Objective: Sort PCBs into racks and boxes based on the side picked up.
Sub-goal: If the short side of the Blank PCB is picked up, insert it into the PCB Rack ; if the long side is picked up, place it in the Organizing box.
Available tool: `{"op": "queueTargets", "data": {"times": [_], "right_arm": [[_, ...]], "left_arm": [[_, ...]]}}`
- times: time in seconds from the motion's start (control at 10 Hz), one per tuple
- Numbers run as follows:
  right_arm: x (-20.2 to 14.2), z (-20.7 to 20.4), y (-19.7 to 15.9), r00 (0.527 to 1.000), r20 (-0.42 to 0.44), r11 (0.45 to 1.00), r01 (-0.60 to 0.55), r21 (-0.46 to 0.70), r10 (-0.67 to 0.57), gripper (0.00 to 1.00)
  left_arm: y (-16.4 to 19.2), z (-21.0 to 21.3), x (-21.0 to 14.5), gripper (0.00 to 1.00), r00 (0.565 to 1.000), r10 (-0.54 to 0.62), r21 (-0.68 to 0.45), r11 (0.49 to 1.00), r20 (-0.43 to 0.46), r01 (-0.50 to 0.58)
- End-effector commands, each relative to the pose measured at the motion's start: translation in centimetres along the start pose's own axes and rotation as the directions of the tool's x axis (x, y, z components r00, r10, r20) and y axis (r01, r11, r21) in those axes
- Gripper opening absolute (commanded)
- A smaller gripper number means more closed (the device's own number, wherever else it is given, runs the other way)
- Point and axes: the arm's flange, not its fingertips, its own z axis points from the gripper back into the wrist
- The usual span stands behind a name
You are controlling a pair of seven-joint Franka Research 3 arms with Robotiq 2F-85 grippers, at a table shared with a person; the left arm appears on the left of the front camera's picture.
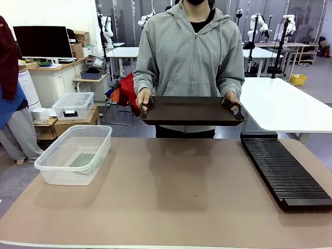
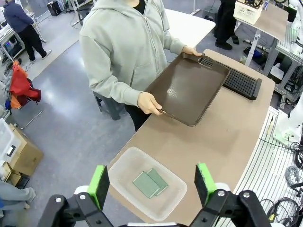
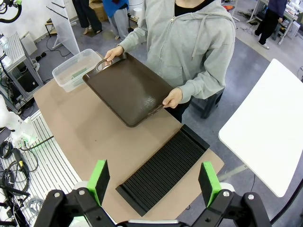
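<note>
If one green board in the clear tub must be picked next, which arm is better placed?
Left. Its open claw hangs above the clear plastic tub holding two flat green circuit boards; the right claw hangs above the black slotted rack.

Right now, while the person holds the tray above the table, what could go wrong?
1. The tray is held at both handles above the far edge of the table; an arm reaching out could hit it.
2. Both boards already lie in the tub and overlap, so gripping one alone may be hard.
3. The rack lies near the table's corner; a push might shift it.
</note>
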Motion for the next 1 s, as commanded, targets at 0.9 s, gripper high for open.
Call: {"op": "queueTargets", "data": {"times": [0.9], "right_arm": [[-0.17,-0.1,0.34,1.0,0.008,1.0,-0.005,0.02,0.005,1.0]], "left_arm": [[0.04,0.06,-0.07,0.96,1.0,0.002,-0.001,1.0,0.002,-0.002]]}}
